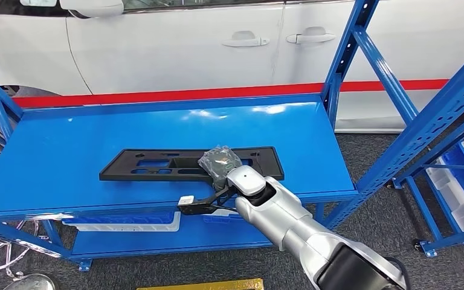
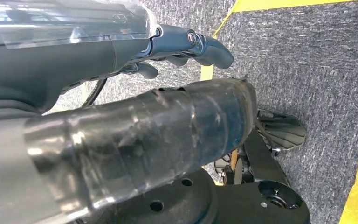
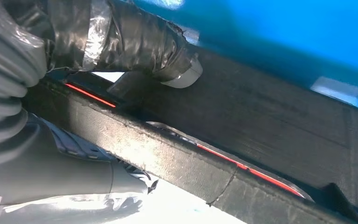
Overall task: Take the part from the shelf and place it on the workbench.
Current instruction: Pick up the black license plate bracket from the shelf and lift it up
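Observation:
A long flat black plastic part (image 1: 157, 164) with cut-outs lies along the blue shelf board (image 1: 66, 145). My right hand (image 1: 219, 162), wrapped in clear film, is over the part's near edge, right of its middle. In the right wrist view the thumb (image 3: 140, 42) presses on the part's top face (image 3: 270, 126) and the fingers (image 3: 65, 172) curl under its front edge, so the hand grips it. My left hand (image 2: 186, 44) hangs over grey carpet, its fingers stretched out and holding nothing.
A white car (image 1: 175, 42) stands right behind the shelf. Blue uprights and braces (image 1: 344, 54) rise at the shelf's right end. Another blue rack with white bins (image 1: 459, 193) stands at the far right. A white tray (image 1: 121, 222) sits on the lower shelf.

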### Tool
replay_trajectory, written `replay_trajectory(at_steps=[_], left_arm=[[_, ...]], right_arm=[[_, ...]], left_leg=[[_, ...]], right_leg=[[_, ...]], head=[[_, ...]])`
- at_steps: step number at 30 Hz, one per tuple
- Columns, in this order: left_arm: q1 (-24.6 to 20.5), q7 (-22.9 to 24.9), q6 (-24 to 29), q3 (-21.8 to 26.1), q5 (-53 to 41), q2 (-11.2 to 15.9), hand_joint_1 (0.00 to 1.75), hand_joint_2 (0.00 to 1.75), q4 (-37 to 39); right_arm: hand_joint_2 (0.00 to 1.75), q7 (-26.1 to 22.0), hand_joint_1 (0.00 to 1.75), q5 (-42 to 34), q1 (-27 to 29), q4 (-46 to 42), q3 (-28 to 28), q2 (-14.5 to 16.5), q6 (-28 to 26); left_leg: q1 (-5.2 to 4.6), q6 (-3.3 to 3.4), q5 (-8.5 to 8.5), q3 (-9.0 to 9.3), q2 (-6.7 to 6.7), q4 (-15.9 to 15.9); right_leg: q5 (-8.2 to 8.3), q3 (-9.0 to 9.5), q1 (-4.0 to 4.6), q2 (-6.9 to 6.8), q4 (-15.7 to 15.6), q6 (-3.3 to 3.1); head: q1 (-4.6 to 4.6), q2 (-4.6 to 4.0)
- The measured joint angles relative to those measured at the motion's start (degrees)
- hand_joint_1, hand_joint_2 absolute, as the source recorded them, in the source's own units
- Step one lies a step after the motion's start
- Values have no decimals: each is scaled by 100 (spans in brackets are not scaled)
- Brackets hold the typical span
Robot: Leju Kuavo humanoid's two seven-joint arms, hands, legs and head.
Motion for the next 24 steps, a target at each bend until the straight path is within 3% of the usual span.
replay_trajectory(at_steps=[9,13,24], left_arm=[[1,-83,-2,133,37,-19,0,0,0],[1,-157,-2,214,40,-34,0,175,0],[0,-279,-61,334,-43,-43,0,175,0]], right_arm=[[175,346,175,567,13,-546,-1,-152,-168],[175,479,175,870,-78,-1183,-75,-386,66],[175,428,175,1058,-622,-2488,-389,-940,751]], left_leg=[[0,1,1,-14,-3,10],[0,2,0,-18,-3,13],[0,4,-2,-35,-5,17]], right_leg=[[4,-8,-1,-2,0,5],[5,-12,-1,-1,0,6],[5,-26,-2,-3,0,6]], head=[[-1,0],[-1,0],[-1,0]])
